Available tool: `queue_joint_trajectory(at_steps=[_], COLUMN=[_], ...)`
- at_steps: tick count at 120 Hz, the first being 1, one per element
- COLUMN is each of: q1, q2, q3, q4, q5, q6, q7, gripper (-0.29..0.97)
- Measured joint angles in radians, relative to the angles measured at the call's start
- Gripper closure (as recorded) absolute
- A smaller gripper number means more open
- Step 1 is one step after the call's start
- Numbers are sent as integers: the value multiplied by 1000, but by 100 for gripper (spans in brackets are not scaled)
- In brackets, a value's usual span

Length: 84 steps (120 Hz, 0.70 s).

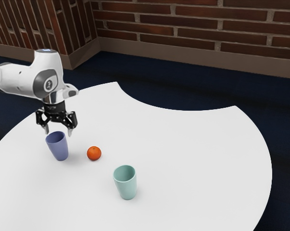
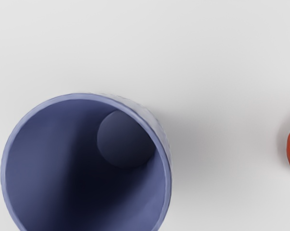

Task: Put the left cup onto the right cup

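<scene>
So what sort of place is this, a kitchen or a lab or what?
Probably a simulated test room, not a kitchen: brick walls, a dark floor, and one white table bearing a purple cup, a teal cup and an orange.

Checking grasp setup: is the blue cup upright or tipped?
Upright: the blue cup stands on its base, mouth up; the wrist view looks down into it.

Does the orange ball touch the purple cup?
Apart. The exterior view shows bare white table between the purple cup and the orange ball.
</scene>
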Motion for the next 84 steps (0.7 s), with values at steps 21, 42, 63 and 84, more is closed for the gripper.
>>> queue_joint_trajectory(at_steps=[21,42,63,84], q1=[0,0,0,1], q2=[51,86,119,128], q3=[1,1,1,2], q4=[5,6,7,8], q5=[-20,-29,-30,-31], q6=[52,94,130,151], q7=[10,21,29,34], gripper=[0,0,0,11])
